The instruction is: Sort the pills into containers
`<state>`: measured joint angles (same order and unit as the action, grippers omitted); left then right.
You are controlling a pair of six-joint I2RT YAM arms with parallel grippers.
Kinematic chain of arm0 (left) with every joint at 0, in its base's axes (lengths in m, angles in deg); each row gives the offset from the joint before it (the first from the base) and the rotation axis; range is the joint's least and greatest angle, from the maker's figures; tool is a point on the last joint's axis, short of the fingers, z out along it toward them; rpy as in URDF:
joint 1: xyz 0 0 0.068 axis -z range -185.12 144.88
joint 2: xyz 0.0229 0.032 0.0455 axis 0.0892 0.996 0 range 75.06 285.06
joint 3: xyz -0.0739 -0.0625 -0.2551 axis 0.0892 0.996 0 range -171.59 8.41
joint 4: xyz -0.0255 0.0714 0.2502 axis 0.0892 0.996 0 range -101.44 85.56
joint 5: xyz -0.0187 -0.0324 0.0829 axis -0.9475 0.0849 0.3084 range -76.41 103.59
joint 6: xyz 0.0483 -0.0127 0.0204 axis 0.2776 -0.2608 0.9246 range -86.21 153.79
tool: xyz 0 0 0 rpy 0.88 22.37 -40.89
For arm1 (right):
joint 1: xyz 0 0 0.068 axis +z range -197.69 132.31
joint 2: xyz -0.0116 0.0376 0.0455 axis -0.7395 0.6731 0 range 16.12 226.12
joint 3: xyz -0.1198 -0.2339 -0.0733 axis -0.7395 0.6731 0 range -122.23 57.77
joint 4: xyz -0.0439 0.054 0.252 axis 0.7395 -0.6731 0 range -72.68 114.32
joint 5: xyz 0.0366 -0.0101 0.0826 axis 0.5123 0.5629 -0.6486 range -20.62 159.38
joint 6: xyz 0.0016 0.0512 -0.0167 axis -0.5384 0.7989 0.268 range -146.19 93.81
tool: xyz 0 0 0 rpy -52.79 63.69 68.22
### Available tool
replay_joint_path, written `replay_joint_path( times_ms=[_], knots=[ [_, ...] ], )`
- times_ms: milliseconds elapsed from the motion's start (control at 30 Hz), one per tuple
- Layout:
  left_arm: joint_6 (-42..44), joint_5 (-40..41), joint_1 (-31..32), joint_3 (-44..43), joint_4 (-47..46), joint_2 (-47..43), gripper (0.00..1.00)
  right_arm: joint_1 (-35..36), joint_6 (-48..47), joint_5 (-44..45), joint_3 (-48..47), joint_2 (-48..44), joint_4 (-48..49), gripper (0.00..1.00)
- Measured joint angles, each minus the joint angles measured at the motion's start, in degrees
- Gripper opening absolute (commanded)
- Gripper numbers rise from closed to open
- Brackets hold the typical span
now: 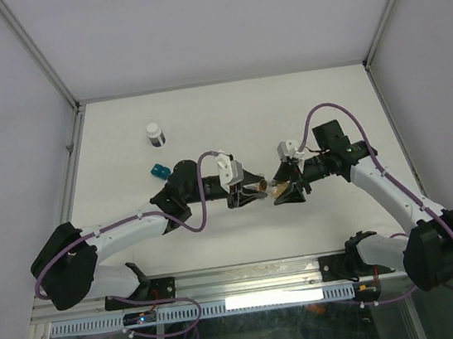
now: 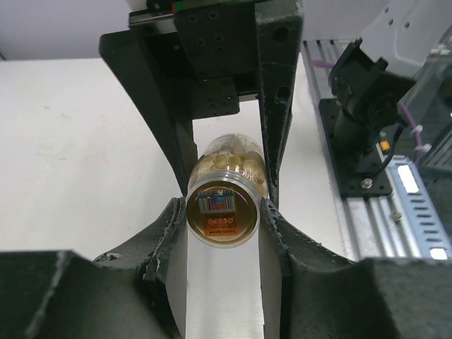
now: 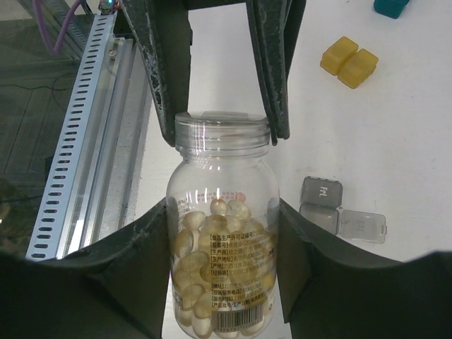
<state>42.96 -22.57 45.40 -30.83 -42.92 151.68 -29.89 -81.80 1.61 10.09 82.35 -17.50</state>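
Observation:
A clear pill bottle [image 3: 222, 247], half full of pale yellow pills [image 3: 205, 282], is held level above the table between the two arms. My right gripper [image 3: 224, 240] is shut on its body, a pad pressed against each side. My left gripper [image 2: 222, 212] faces it end-on, and its fingers touch both sides of the clear cap [image 3: 222, 131]. From above, the bottle [image 1: 272, 187] bridges the left gripper [image 1: 254, 189] and the right gripper [image 1: 286, 188]. On the table lie a gray container [image 3: 323, 192] with its lid open, a yellow container [image 3: 348, 61] and a teal container [image 1: 158, 170].
A small vial [image 1: 155, 134] with a white top and a dark base stands at the back left of the white table [image 1: 228, 119]. The aluminium rail [image 3: 85, 127] runs along the near edge, and frame posts rise at the back corners.

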Motion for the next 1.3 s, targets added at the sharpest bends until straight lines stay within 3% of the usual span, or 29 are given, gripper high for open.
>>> replay_joint_path(
  times_ms=[200,500,600,700,833,1033,1300],
  knots=[
    [-12.28,4.42,0.37,0.46,-0.94,-0.02,0.0,0.0,0.28,-0.09,0.0,0.15,-0.15,0.0],
    [-31.32,28.46,8.04,1.55,4.66,-3.87,0.0,-0.2,0.92,0.46,0.0,0.59,-0.85,0.0],
    [-37.09,33.2,9.18,1.31,6.56,-4.33,0.01,-0.2,1.25,0.5,-0.02,0.72,-0.55,0.0],
    [-41.72,35.58,9.55,0.68,8.46,-4.33,0.18,-0.2,1.42,0.79,-0.02,1.09,-0.24,0.0],
    [-44.33,36.06,9.55,-0.09,10.12,-4.15,0.61,-0.2,1.55,0.96,-0.02,1.14,0.0,0.0],
    [-44.41,35.87,9.92,-0.13,9.29,-4.13,0.98,0.02,1.6,0.9,-0.02,1.14,0.2,0.0],
    [-36.81,35.98,9.9,0.04,9.49,-6.03,0.99,0.07,1.6,0.9,-0.04,1.14,0.2,0.0]
  ],
)
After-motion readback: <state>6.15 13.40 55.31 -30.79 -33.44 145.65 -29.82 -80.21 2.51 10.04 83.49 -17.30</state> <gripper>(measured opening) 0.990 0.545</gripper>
